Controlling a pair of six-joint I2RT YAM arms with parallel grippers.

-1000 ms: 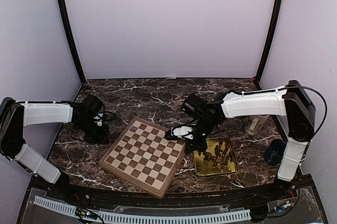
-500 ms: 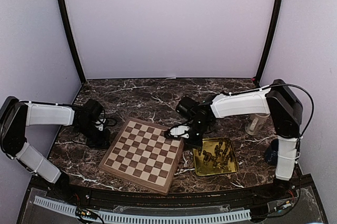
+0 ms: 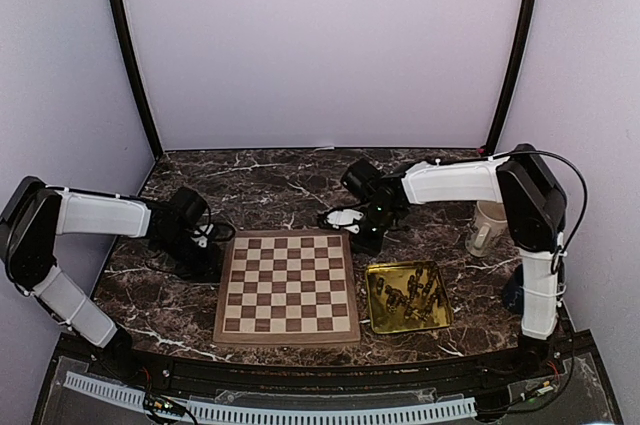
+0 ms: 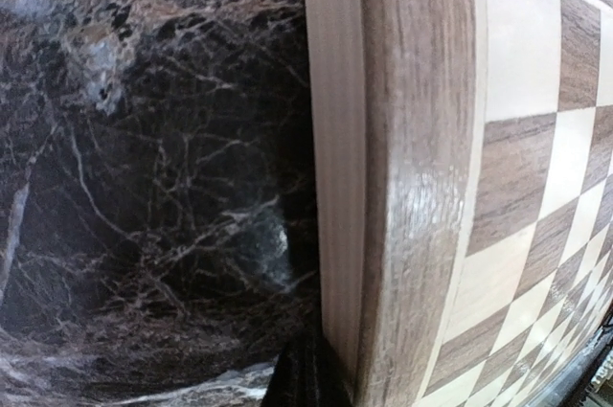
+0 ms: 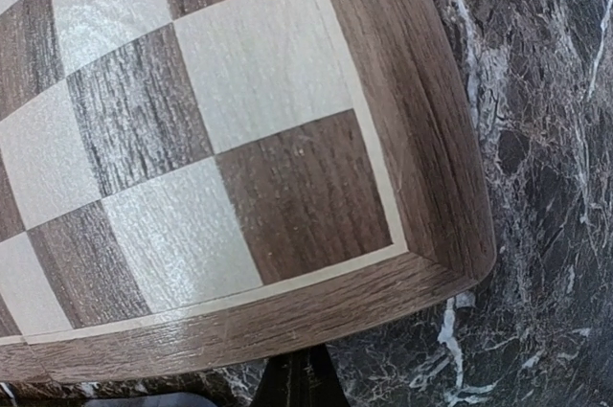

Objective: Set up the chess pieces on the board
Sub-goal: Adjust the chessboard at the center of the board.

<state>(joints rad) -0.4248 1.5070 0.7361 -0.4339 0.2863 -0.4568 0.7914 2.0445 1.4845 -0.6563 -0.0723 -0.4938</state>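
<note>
Chess set-up, opening stage. The board (image 3: 287,287) lies flat by the near edge of the table (image 3: 280,185), every square bare. The chess pieces (image 3: 412,293) sit heaped in the gold tray (image 3: 378,319) just beside the board's right edge — none is placed, so the whole arrangement is left to do. The left gripper (image 3: 213,267) is fully closed and empty, its tip against the board's left edge. The right gripper (image 3: 358,241) is likewise closed and empty at the board's far right corner — contact there cannot be confirmed.

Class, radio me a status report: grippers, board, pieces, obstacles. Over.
Both shut: left gripper at board left edge, right gripper at its far right corner. Board bare; chess pieces in gold tray. Nothing blocking.
</note>
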